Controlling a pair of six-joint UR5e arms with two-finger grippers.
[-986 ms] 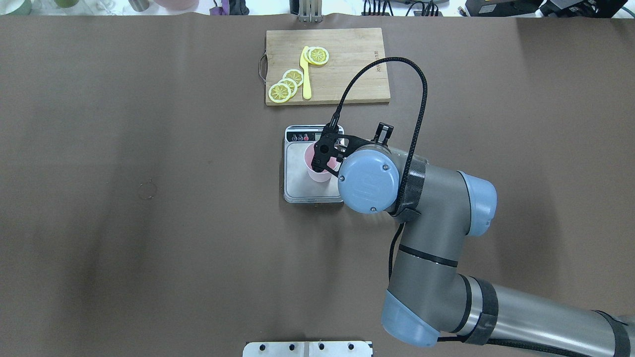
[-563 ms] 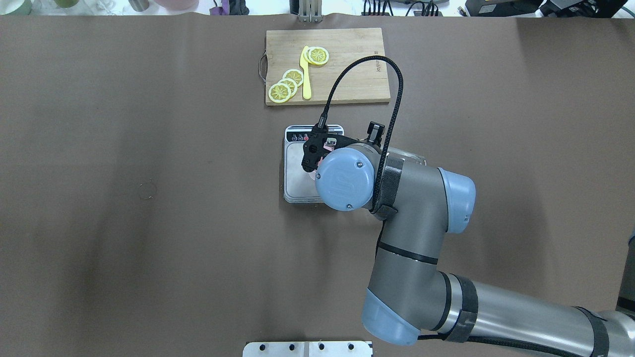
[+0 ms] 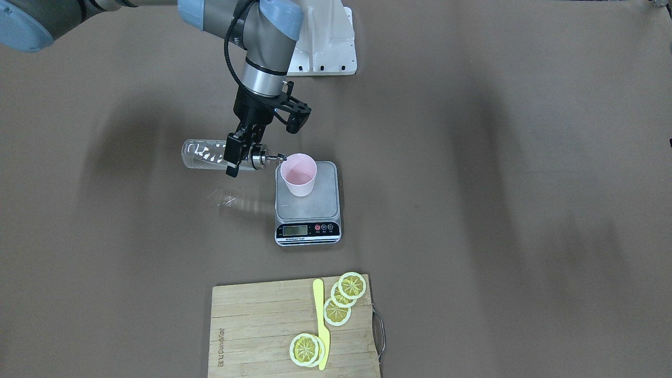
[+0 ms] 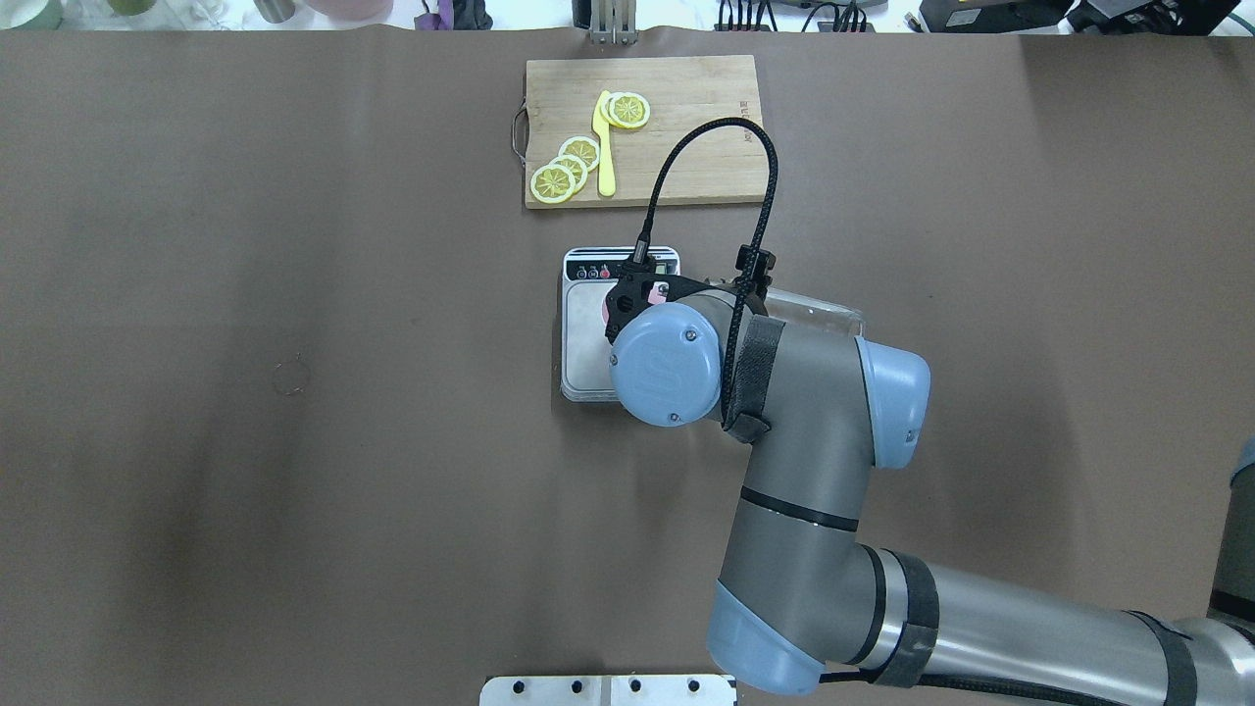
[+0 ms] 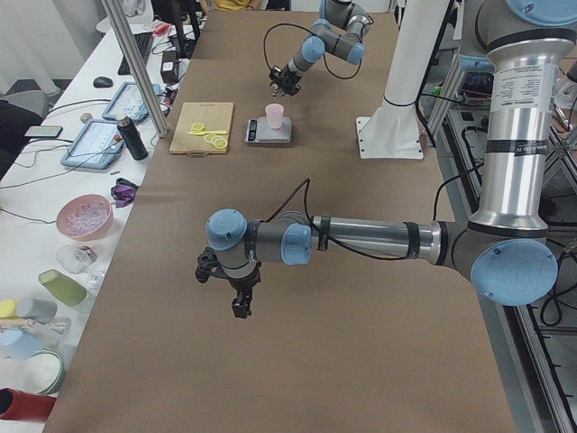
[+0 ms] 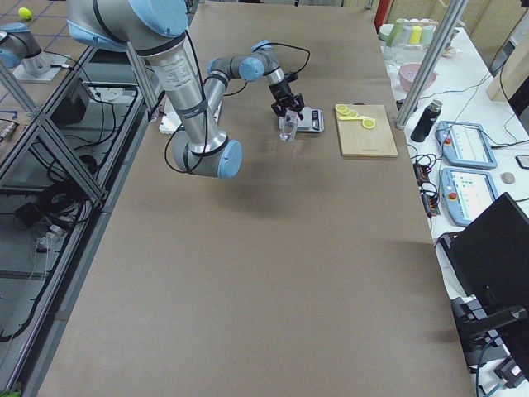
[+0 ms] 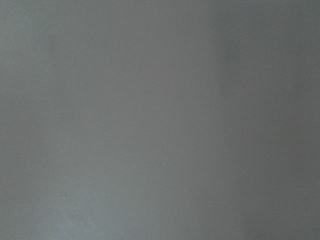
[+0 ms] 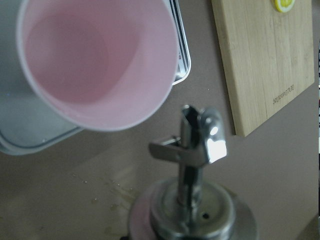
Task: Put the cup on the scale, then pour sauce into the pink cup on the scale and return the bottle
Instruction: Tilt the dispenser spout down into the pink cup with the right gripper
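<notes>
right gripper [image 3: 237, 155] clamped, arm extended | left gripper [image 5: 238, 307] hovering (jaw state unclear)

Silver pourer [image 8: 192, 150] of the bottle [image 8: 192, 217] low in the middle, pink cup [image 8: 95, 60] just beyond its tip, not touching, standing on the scale [image 8: 20, 125], wooden board [image 8: 260, 65] to the right with a lemon slice [image 8: 284, 4] at the top edge, droplets [image 8: 107, 187] on the brown worktop [image 8: 280, 175].

Nothing's really legible here: the stamp on the cutting board [image 3: 252, 320] and the panel print on the scale [image 3: 307, 239] are too small to read.
</notes>
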